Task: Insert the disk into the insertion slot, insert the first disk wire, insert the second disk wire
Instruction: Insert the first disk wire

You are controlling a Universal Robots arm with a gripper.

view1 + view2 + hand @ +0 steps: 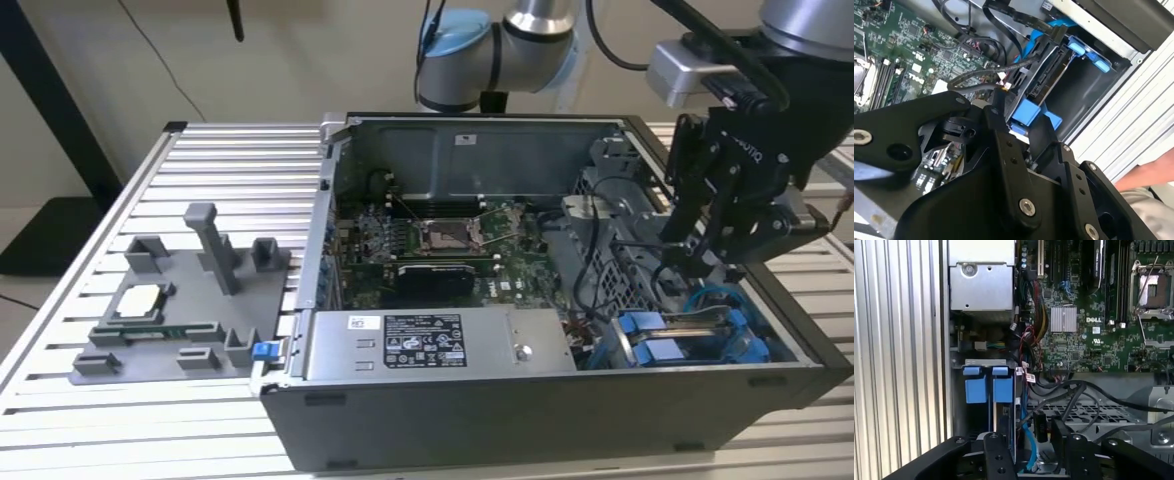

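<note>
Pincer (pixel 1034 442) over insertion slot (pixel 985 362), spread open; black cables (pixel 1079 389) trail just beside slot's blue clips (pixel 975 390).

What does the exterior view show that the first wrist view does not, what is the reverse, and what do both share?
The exterior view adds the grey fixture block on the slatted table at that view's left, a square silver chip lying on it, and the arm's blue-capped joint. The first wrist view adds a small silver heatsink on the motherboard. Both share the CPU socket, the power-supply box and the insertion slot with its blue clips.
</note>
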